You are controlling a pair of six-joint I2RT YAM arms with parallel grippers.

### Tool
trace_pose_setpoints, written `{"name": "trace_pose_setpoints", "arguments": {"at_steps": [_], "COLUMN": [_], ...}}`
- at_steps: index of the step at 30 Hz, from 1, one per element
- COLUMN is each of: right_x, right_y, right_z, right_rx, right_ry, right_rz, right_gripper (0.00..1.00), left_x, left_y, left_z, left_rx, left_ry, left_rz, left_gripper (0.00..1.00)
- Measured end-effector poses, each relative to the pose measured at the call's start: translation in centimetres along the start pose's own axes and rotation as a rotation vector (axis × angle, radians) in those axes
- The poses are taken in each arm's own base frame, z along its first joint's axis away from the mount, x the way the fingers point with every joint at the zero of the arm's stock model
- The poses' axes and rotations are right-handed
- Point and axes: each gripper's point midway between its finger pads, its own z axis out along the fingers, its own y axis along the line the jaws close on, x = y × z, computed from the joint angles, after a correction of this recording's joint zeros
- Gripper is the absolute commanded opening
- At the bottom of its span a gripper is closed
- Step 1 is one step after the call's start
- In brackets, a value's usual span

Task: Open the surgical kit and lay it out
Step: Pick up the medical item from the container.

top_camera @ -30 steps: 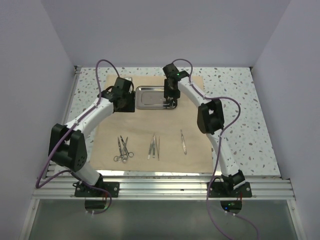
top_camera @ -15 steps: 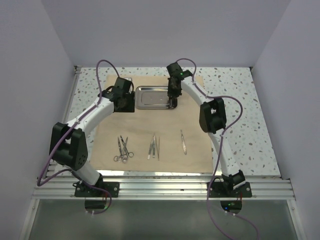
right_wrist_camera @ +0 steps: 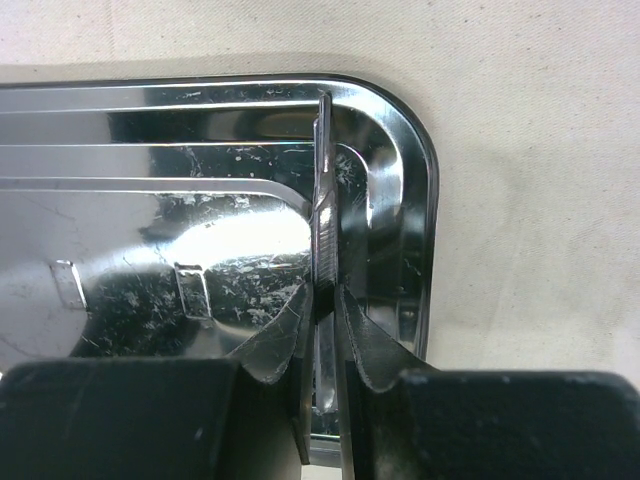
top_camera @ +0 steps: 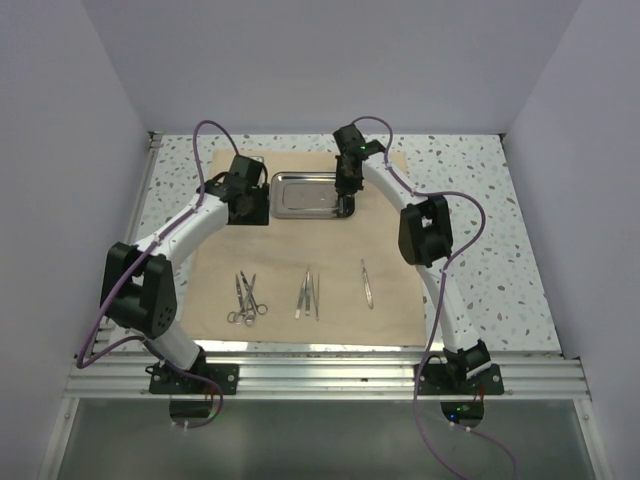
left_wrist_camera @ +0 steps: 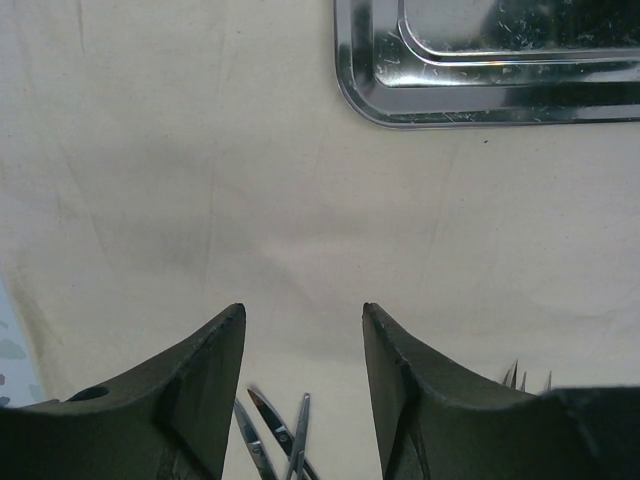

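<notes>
The right jaws are pressed together on a thin steel instrument [right_wrist_camera: 323, 190], pinching it edge-on between two dark fingers [right_wrist_camera: 275, 345]. Its slim blade reaches out past the fingertips over the floor of the shiny steel tray [right_wrist_camera: 425, 200], just inside a rounded corner. Only the right wrist view shows this. From above, the wrist hides the instrument, and whether its tip touches the tray cannot be told.

The left jaws are spread with nothing between them. Their fingers [left_wrist_camera: 190, 390] hang over bare tan cloth wrap [left_wrist_camera: 200, 200], with the tray's left end at the top of that view. The tips of ring-handled forceps [left_wrist_camera: 275, 430] show low between the fingers.

The top view gives the layout. The tray [top_camera: 300, 195] lies on the far part of the flat cloth, with the left wrist just beside its left end and the right wrist over its right end. On the near part are three groups, set apart. The ring-handled forceps [top_camera: 245, 298] lie left, tweezers [top_camera: 308, 293] in the middle and one slim instrument [top_camera: 367, 282] right. The cloth rests on a speckled counter [top_camera: 470, 200].
</notes>
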Motion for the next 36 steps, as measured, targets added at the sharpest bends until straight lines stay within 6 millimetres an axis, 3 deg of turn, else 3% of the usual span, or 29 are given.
{"name": "trace_pose_setpoints", "arguments": {"at_steps": [15,29,32,36], "right_x": [-0.4,-1.6,-0.5,2.9], "right_y": [-0.5,-0.5,-1.3,-3.6], "right_z": [-0.9,-3.6,-4.9,-8.5], "right_rx": [0.026,0.018,0.034,0.057], "right_ry": [-0.008,-0.038,-0.017,0.025], "right_rz": [-0.006,-0.014,-0.023,-0.033], "right_gripper": [0.00,0.00,0.00,0.00], "left_x": [0.0,-0.2,-0.2,-0.2], "left_y": [-0.2,-0.5,-0.5,-0.5], "left_z": [-0.1,-0.7,-0.7,-0.7], "left_rx": [0.011,0.034,0.034,0.035], "left_ry": [0.001,-0.015,-0.014,-0.015], "left_rz": [0.000,-0.005,-0.004,-0.004], "left_gripper": [0.53,0.53,0.53,0.54]}}
